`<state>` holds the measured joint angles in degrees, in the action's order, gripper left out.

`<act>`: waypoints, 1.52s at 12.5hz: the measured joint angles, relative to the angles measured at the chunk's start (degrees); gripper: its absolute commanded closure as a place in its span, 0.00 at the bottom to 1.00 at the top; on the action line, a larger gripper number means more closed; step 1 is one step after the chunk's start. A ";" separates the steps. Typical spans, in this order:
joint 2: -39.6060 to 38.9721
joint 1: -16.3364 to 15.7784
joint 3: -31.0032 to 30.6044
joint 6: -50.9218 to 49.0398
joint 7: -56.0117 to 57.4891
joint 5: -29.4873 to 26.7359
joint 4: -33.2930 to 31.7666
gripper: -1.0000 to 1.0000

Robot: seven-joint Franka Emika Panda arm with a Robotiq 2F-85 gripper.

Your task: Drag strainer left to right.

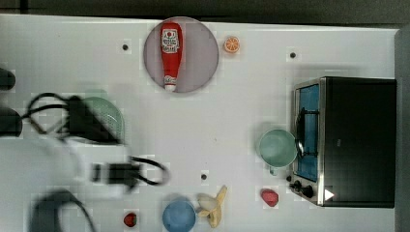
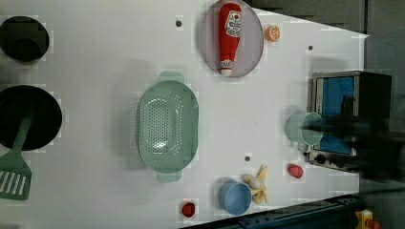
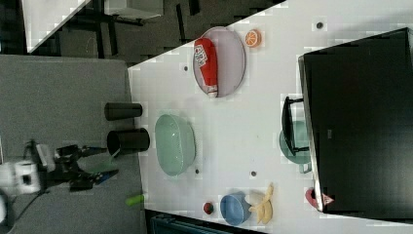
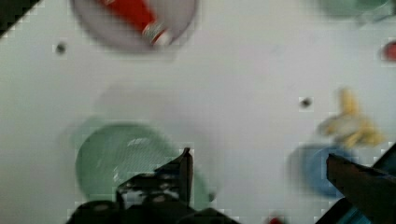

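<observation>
The strainer [image 2: 167, 126] is a pale mint-green oblong colander with small holes in its base. It rests flat on the white table, toward the left view's middle. In the top view my blurred arm [image 1: 92, 145] covers part of the strainer [image 1: 104, 113]. The right view has my gripper [image 3: 104, 162] raised to the left of the strainer [image 3: 175, 144], open, its fingers spread. Through the wrist view the gripper [image 4: 261, 172] is open with nothing between its fingers, and the strainer [image 4: 116, 156] lies below beside one fingertip [image 4: 184, 163].
A ketchup bottle [image 1: 171, 53] lies on a grey-purple plate [image 1: 203, 53], with an orange slice [image 1: 231, 44] beside it. A mint cup [image 1: 276, 148] stands by the toaster oven [image 1: 358, 140]. A blue bowl [image 1: 179, 216], a banana [image 1: 215, 205] and red fruit [image 1: 270, 197] line one table edge.
</observation>
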<state>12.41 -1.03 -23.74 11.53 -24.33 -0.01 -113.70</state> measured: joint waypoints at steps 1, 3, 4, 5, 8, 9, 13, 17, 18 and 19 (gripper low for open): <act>-4.59 -1.03 -3.53 3.07 -5.19 0.06 -0.17 0.00; -11.73 -1.42 -9.78 9.85 -15.23 0.15 -1.68 0.00; -13.51 -1.98 -11.23 12.19 -20.02 -0.56 -3.92 0.00; -15.11 -3.01 -11.71 13.73 -24.02 -0.78 -5.60 0.00; -21.50 -3.97 -12.97 22.57 -36.27 -1.20 -6.94 0.00; -23.54 -3.92 -12.52 25.90 -39.57 -0.76 -7.50 0.00; -31.01 -3.60 -9.27 40.92 -46.85 3.66 -13.32 0.00; -40.83 -3.64 -6.98 49.74 -48.58 2.73 -13.88 0.00; -41.98 -3.92 -6.00 50.24 -48.69 3.27 -14.10 0.00; -42.48 -4.05 -5.11 50.97 -49.20 3.59 -15.00 0.00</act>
<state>-30.07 -5.08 -28.84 62.50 -73.52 3.58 -128.69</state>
